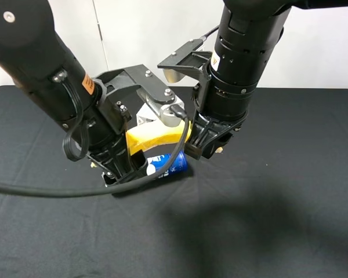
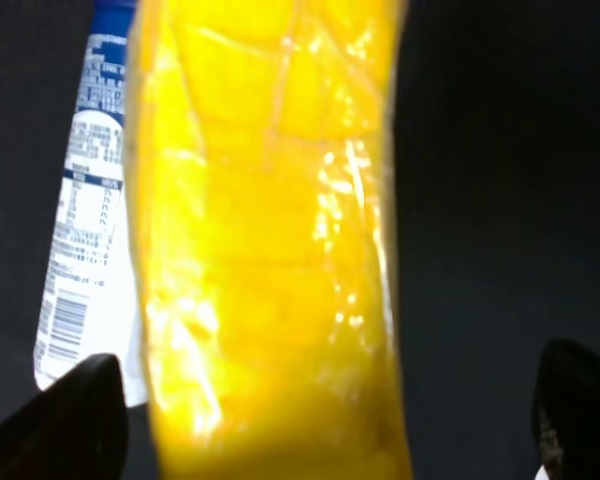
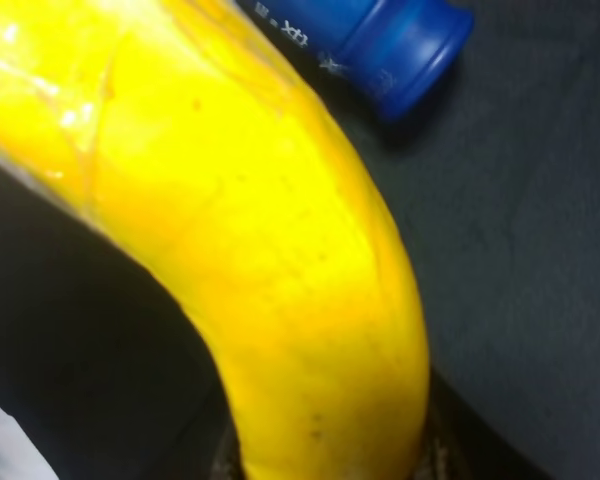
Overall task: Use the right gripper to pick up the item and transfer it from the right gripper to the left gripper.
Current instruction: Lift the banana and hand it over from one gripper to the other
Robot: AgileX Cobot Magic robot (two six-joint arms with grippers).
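Observation:
The yellow banana (image 1: 153,138) hangs in the air between the two claws, above the black cloth. My right gripper (image 1: 204,147) is shut on its right end; in the right wrist view the banana (image 3: 260,250) rises out of the claw. My left gripper (image 1: 124,168) is at the banana's left end. In the left wrist view the banana (image 2: 270,250) runs between the two fingertips (image 2: 75,415), which stand wide apart and do not touch it.
The white-and-blue tube (image 1: 169,165) lies on the black tablecloth (image 1: 290,191) right under the banana; it shows in the left wrist view (image 2: 80,220), and its blue cap (image 3: 400,50) in the right wrist view. A small white carton (image 1: 144,116) sits behind, mostly hidden by the left arm.

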